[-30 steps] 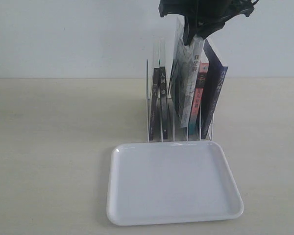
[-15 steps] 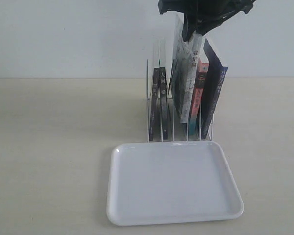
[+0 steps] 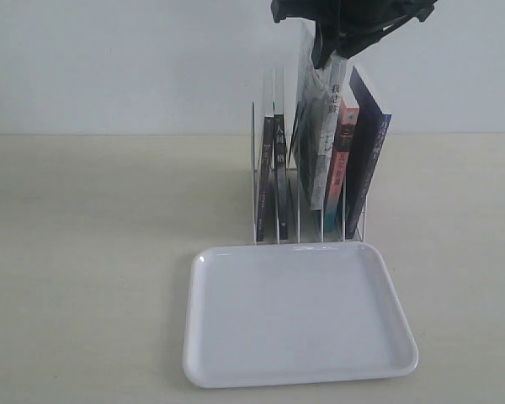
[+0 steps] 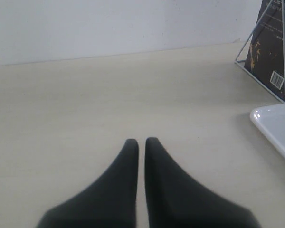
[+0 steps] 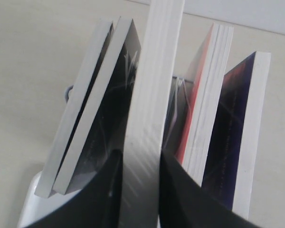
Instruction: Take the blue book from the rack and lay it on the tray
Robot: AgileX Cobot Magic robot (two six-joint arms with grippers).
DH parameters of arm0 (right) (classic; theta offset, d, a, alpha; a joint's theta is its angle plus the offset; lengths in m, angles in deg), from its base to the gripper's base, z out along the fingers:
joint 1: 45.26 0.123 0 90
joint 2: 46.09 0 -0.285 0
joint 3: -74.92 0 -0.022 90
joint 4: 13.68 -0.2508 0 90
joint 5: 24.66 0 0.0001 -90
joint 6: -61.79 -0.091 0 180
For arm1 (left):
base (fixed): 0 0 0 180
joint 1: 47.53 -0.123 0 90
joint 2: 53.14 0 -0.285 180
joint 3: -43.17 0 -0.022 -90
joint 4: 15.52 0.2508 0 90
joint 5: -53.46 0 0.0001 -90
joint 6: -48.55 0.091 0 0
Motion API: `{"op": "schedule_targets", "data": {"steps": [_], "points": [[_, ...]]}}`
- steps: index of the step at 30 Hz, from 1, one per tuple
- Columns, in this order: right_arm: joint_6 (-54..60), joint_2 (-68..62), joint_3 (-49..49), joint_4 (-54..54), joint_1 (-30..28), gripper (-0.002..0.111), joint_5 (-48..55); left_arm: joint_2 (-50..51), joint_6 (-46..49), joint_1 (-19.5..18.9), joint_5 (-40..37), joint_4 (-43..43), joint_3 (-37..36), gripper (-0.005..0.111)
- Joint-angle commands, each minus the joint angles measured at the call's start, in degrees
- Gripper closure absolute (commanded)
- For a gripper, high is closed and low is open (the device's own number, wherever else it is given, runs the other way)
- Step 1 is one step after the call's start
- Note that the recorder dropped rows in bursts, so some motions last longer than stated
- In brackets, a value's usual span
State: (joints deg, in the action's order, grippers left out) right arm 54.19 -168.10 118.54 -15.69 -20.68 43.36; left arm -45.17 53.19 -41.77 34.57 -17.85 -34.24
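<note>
The pale beige counter (image 3: pixel 84 252) is brightly, evenly lit; shadows are faint. Glare is seen on the white glossy plastic tray (image 4: pixel 275 126). The pale-spined paperback book (image 5: pixel 154 71) is blurred near the black right gripper (image 5: pixel 140 159).

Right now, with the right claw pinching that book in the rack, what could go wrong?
The right claw grips a pale-spined book, while the dark navy book stands at the right end of the rack; it may have the wrong one.
The red-spined book leans close beside it and could get dragged up or tipped.
Held only by its top edge, the book could swing or slip before reaching the tray.
</note>
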Motion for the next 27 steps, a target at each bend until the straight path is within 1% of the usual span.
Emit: {"op": "schedule_targets", "data": {"steps": [1,14,16,20,21,23,27], "points": [[0.6,1.0,0.5,0.0,0.0,0.108,-2.7,-0.2,-0.4,0.0,0.9,0.0,0.2,0.102],[0.6,0.3,0.4,0.0,0.0,0.107,-4.2,-0.2,-0.4,0.0,0.9,0.0,0.2,0.102],[0.6,0.3,0.4,0.0,0.0,0.1,-4.2,-0.2,-0.4,0.0,0.9,0.0,0.2,0.102],[0.4,0.3,0.4,0.0,0.0,0.074,-4.3,-0.2,-0.4,0.0,0.9,0.0,0.2,0.102],[0.4,0.3,0.4,0.0,0.0,0.07,-4.3,-0.2,-0.4,0.0,0.9,0.0,0.2,0.102],[0.4,0.3,0.4,0.0,0.0,0.068,-4.0,-0.2,-0.4,0.0,0.9,0.0,0.2,0.102],[0.4,0.3,0.4,-0.1,0.0,0.068,-3.5,-0.2,-0.4,0.0,0.9,0.0,0.2,0.102]]}}
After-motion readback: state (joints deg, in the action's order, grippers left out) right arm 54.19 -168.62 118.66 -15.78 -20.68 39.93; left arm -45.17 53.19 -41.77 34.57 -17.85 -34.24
